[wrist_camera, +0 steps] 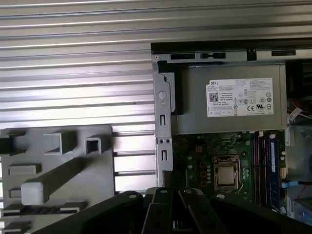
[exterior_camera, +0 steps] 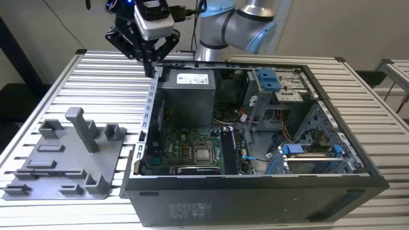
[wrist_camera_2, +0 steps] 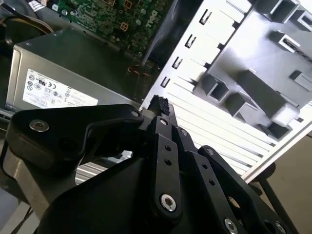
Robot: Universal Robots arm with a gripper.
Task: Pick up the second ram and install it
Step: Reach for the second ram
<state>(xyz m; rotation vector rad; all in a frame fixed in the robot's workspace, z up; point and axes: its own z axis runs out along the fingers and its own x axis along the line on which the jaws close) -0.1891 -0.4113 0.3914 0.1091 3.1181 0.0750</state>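
Grey fixture (exterior_camera: 64,158): on slatted table (exterior_camera: 96,81), beside open computer case (exterior_camera: 255,191).
Second ram (wrist_camera: 44,210): dark strip, edge-on in a fixture slot.
Gripper (exterior_camera: 151,72): fingers pressed together, empty, above case corner by power supply (exterior_camera: 187,91), well apart from ram.

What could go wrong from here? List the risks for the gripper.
The gripper hangs shut close over the case wall beside the power supply; a straight descent could strike that metal edge. Shut like this, it cannot grasp anything; pushed down, it would only jab whatever lies beneath.
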